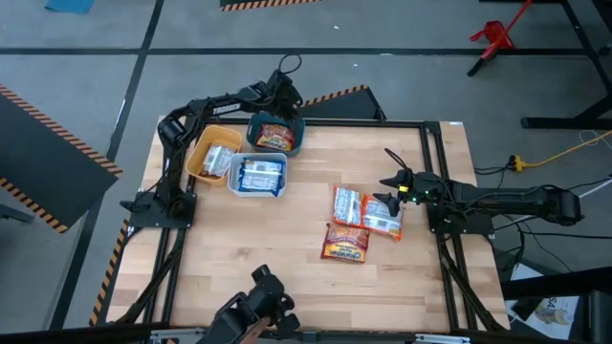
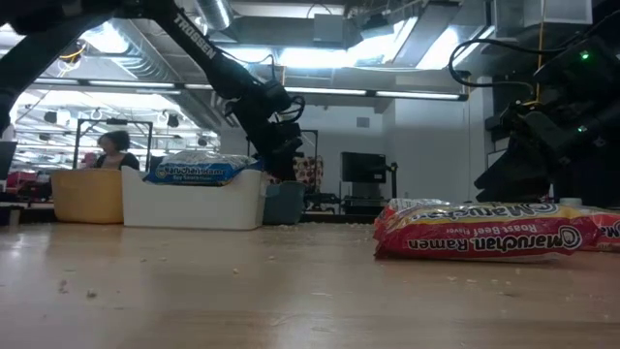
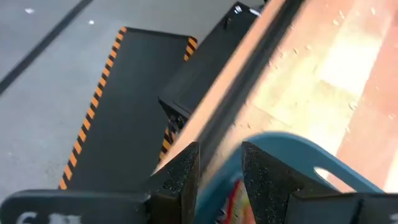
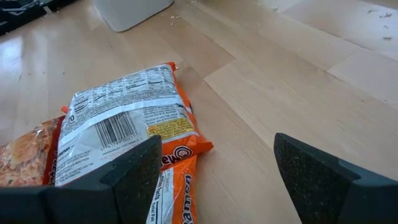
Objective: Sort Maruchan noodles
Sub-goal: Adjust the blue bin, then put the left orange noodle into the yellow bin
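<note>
High view: left gripper (image 1: 284, 107) at far edge of table, over far rim of teal bin (image 1: 290, 144); red-orange packet (image 1: 274, 135) lying in that bin, just below fingers. Left wrist view: fingers (image 3: 180, 177) part-open, narrow gap, teal rim between them, bit of red print below; nothing clearly gripped. Beside teal bin, nearer table middle: white bin (image 1: 258, 190) w/ blue-white packets (image 1: 260, 175), then yellow bin (image 1: 199, 158) w/ silvery packet (image 1: 221, 161).

Right gripper (image 1: 386, 203) low over table's right side, jaws wide apart, holding nothing. Right wrist view: orange-silver packet (image 4: 127, 118) flat on wood just ahead of fingers (image 4: 134, 168), barcode side up, not touching them. High view: three loose packets by right gripper: one (image 1: 347, 205) beside it, one (image 1: 384, 223) under fingertips, red-orange one (image 1: 346, 243) nearer front edge. Low view: that one reads Maruchan Ramen (image 2: 489, 236).
</note>
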